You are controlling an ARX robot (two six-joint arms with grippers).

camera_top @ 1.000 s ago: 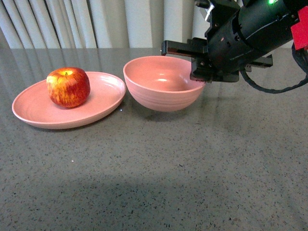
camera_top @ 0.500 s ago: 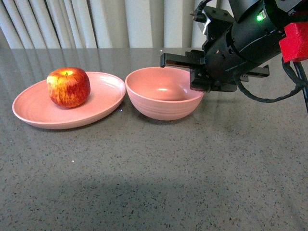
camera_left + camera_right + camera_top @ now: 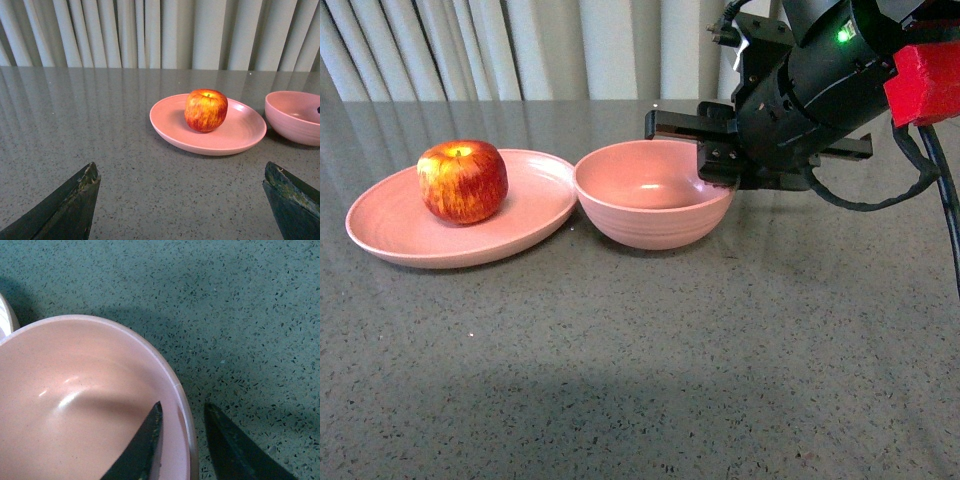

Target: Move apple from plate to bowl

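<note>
Right claw (image 3: 184, 407) slightly open astride bowl (image 3: 650, 215) rim; left claw (image 3: 181, 167) wide apart; both empty.

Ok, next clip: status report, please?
Left hand open, holding nothing. Right hand straddling the bowl rim, one finger inside, one outside; grip unclear. Apple sitting on plate, untouched. In the way: only that right hand at the bowl.

Glossy apple (image 3: 462, 180), shiny plastic bowl (image 3: 640, 225), polished tabletop (image 3: 670, 350)
</note>
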